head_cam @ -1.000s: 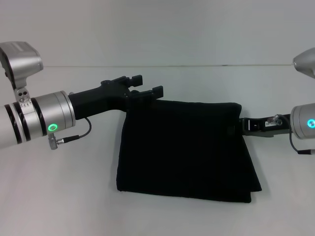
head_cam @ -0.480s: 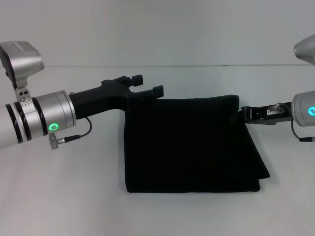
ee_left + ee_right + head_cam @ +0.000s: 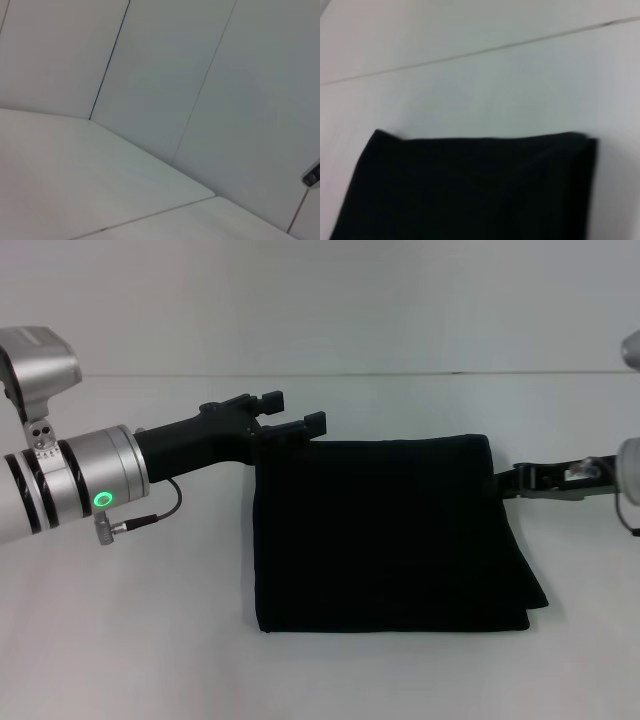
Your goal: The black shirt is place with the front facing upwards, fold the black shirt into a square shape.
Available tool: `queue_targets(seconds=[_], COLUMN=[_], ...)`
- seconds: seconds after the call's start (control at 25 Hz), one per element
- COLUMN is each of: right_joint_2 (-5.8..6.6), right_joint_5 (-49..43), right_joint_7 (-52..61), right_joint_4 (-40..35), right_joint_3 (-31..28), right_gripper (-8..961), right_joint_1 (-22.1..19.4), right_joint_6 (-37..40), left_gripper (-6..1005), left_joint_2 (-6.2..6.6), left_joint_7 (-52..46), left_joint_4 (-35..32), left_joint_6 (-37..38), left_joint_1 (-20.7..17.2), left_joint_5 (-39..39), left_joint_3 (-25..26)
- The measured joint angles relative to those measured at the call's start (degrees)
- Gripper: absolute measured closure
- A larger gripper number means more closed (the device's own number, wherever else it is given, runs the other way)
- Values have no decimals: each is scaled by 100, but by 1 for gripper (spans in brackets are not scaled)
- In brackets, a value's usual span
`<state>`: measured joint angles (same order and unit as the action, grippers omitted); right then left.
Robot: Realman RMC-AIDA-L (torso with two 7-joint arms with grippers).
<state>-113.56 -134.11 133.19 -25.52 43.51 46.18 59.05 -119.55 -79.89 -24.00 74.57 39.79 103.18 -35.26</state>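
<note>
Your black shirt (image 3: 390, 535) lies folded into a near-square block on the white surface (image 3: 140, 640), between both arms. The left gripper (image 3: 290, 418) hovers at its far left corner, fingers spread and empty — higher than the right gripper (image 3: 520, 480), just off the right edge; its fingers you cannot tell. No containers present.

A bare robot test bench, most likely a lab or studio.

A plain white table (image 3: 120, 640) fills the head view and ends at a smooth pale wall (image 3: 320, 300). In the left wrist view that wall is made of flat panels (image 3: 165, 75) joined by thin dark seams. No furniture, window or household goods are visible, only clean uniform surfaces.
</note>
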Motion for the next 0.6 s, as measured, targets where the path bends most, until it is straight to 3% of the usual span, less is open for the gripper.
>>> queue_targets(seconds=[0.12,0.36,0.6], right_joint_2=[2,4,-12], right_joint_5=[7,456,1470], right_joint_7=[13,-399,-1665], right_joint_4=[-341,-1353,-1417], right_joint_3=[-33,-353,-731], right_gripper=[829,544,285], right_joint_1=[-237,-1001,-1366], right_joint_6=[83,829,1518], left_gripper=[124,123,119], left_joint_2=[3,58,150], left_joint_7=[0,0,-158], left_joint_4=[-11,-74,-228], left_joint_6=[57,328,620], left_joint_1=[-3,-33,-27], left_joint_5=[0,0,-6], left_joint_3=[54,198,256])
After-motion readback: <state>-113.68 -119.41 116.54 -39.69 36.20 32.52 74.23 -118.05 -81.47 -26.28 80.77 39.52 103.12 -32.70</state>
